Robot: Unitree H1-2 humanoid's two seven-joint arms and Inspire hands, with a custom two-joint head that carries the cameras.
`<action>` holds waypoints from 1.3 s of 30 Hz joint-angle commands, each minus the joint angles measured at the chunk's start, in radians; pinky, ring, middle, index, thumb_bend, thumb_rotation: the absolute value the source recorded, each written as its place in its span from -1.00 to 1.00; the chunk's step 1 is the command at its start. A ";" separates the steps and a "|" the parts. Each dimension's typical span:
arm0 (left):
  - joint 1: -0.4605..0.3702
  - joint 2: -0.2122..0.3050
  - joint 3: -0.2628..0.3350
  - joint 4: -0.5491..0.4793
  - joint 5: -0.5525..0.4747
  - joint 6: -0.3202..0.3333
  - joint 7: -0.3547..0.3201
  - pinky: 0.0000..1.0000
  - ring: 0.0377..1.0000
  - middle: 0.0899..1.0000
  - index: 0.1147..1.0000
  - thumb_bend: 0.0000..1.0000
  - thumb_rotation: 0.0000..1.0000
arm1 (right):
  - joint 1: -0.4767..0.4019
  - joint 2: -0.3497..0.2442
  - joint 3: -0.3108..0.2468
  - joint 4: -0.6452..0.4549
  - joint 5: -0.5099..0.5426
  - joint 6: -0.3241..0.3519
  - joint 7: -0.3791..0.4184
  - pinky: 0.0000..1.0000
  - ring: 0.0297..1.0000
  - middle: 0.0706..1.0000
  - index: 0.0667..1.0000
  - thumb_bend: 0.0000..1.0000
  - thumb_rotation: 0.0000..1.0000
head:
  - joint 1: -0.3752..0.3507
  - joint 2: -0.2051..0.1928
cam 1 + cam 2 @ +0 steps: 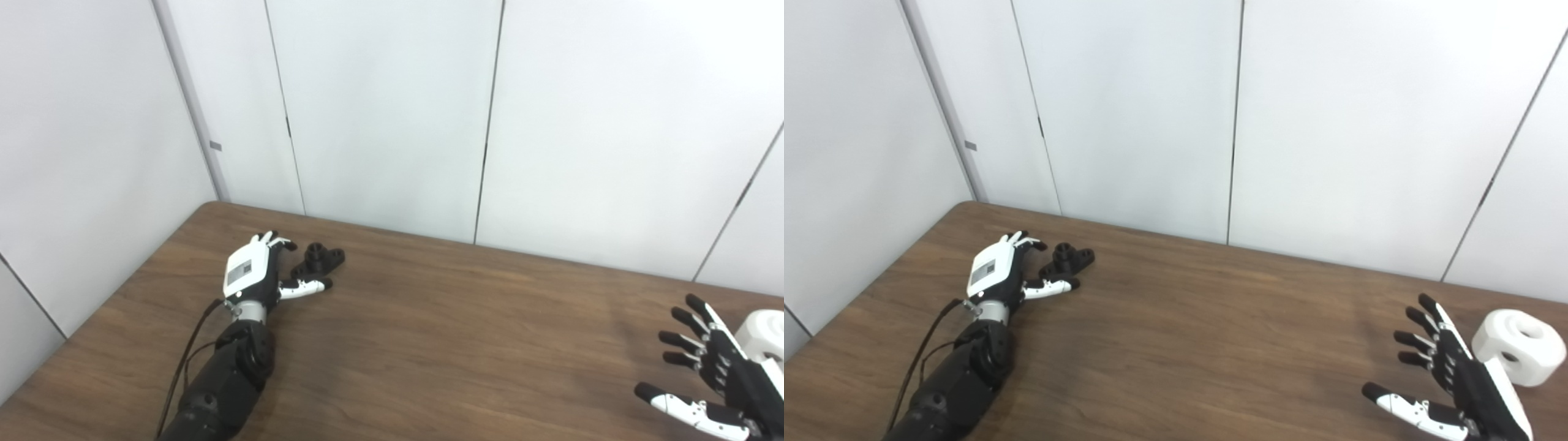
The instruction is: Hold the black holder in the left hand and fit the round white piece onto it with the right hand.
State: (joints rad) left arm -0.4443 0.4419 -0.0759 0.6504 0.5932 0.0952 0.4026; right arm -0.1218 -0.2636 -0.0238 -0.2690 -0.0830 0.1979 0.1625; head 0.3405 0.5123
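- Your left hand lies low on the table at the far left, fingers spread and holding nothing. Thumb and fingers bracket the black holder; whether they touch it, you cannot tell.
- The black holder sits flat on the wood, round boss up, just beside the left fingertips. It looks placed for a grasp from the side, which would leave the boss free for the mating part.
- Your right hand is at the near right, palm turned inward, fingers splayed, empty.
- The round white piece rests on the table just behind that hand, apparently not touching it. Its holes face up and sideways.
- Judgement: neither part is picked up yet. Close the left hand first, so the holder is steady before the white piece travels across.
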 commanded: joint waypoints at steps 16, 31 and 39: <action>-0.024 0.015 -0.136 0.084 0.072 0.041 -0.012 0.65 0.82 0.66 -0.17 0.06 -0.89 | -0.019 -0.030 -0.012 -0.066 -0.030 -0.018 -0.006 0.39 0.54 0.83 0.93 -0.13 -1.00 | -0.001 0.013; -0.005 0.008 -0.168 0.095 0.042 0.076 -0.045 0.77 0.85 0.64 -0.17 0.05 -0.88 | -0.035 -0.047 -0.021 -0.025 -0.027 -0.130 -0.016 0.11 0.42 0.71 0.83 -0.31 -0.90 | -0.004 0.019; 0.022 0.005 -0.172 0.037 0.024 0.023 -0.030 0.75 0.84 0.64 -0.17 0.05 -0.88 | -0.038 -0.044 -0.018 -0.025 -0.051 -0.140 -0.020 0.06 0.39 0.69 0.80 -0.30 -0.94 | -0.006 0.021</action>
State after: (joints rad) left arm -0.4665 0.4677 -0.2161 0.6792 0.6167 0.1273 0.4342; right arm -0.1215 -0.2969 -0.0352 -0.2691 -0.1297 0.1086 0.1580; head 0.3344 0.5323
